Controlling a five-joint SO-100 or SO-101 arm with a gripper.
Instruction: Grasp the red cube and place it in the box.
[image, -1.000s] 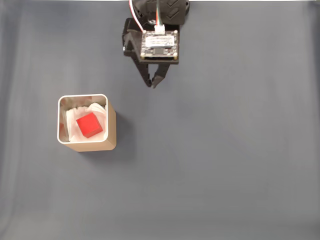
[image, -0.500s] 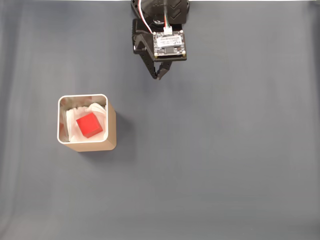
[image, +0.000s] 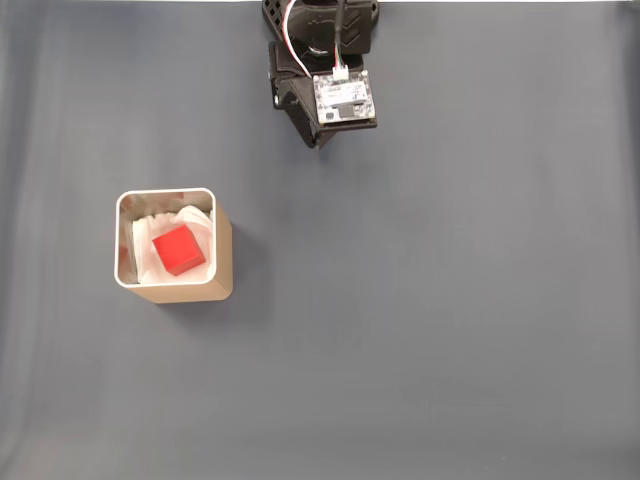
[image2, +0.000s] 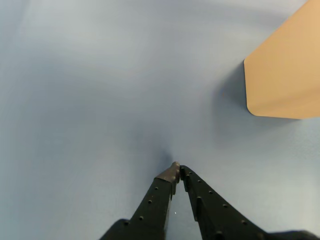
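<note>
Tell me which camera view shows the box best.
The fixed view. It looks straight down into the box, showing its whole pale rim, the white lining and the red cube lying inside. The wrist view catches just one tan outer wall and a rounded corner of the box at the right edge, nothing of its inside.

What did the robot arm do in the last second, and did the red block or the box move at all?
The gripper pulled back toward the top edge of the fixed view, away from the box, and its fingers closed together; in the wrist view the tips now meet with nothing between them. It took hold of nothing. The red cube stayed inside the box, and the box stayed put.
</note>
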